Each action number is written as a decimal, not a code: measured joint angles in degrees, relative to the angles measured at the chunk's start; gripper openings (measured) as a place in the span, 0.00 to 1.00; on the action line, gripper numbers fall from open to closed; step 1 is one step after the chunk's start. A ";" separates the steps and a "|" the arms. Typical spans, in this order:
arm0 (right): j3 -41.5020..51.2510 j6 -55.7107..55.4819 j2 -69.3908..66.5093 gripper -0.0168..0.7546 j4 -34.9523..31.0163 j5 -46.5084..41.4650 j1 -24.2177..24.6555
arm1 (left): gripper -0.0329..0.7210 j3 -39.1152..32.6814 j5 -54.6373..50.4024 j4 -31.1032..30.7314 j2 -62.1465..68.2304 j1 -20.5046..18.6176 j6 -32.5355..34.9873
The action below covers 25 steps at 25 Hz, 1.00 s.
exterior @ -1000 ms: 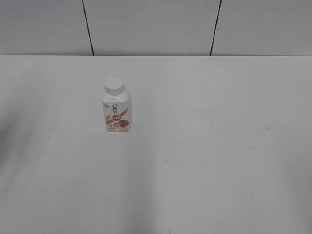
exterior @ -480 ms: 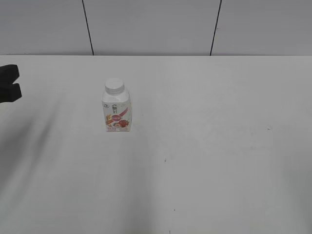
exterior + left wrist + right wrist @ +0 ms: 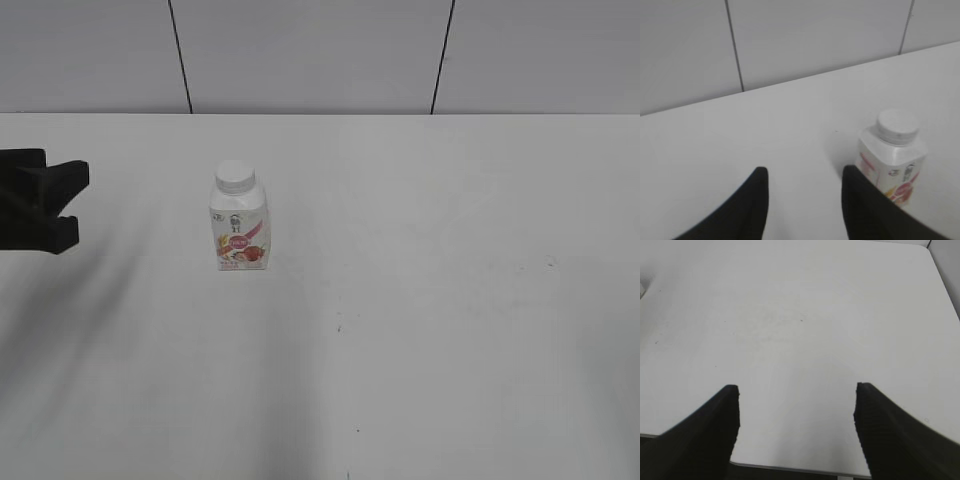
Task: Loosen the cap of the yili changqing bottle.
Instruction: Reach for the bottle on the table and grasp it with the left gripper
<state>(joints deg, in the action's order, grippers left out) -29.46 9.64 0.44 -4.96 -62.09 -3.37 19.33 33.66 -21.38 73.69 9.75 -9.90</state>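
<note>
The yili changqing bottle [image 3: 240, 226] stands upright on the white bench [image 3: 430, 300], left of the bench's middle in the exterior view, its pink-red fruit label facing the camera. The cap [image 3: 235, 176] sits on the bottle's neck, white and flat-topped, narrower than the body below it. The left gripper [image 3: 66, 205] reaches in from the left edge of that view, well apart from the bottle and at about the bottle's height; its jaws stand spread with nothing between them. In the left wrist view the bottle [image 3: 892, 160] lies just to the right of the right-hand finger, outside the gap. The right gripper [image 3: 796, 412] shows only in its own wrist view, jaws spread wide over bare bench, holding nothing, with just a sliver of the bottle at that view's left edge.
</note>
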 joint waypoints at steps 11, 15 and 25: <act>0.00 0.00 0.00 0.76 0.00 0.00 0.00 | 0.45 -0.11 16.82 -35.26 12.11 -12.25 -15.39; 0.00 0.00 0.00 0.76 0.00 0.00 0.00 | 0.45 0.23 20.27 -39.98 15.49 -13.87 -15.62; 0.00 0.00 0.00 0.76 0.00 0.00 0.00 | 0.56 13.91 23.27 -55.23 29.51 -13.99 -28.44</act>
<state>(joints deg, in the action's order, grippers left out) -29.46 9.64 0.44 -4.96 -62.09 -3.37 33.24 56.93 -76.61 103.20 -4.24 -38.34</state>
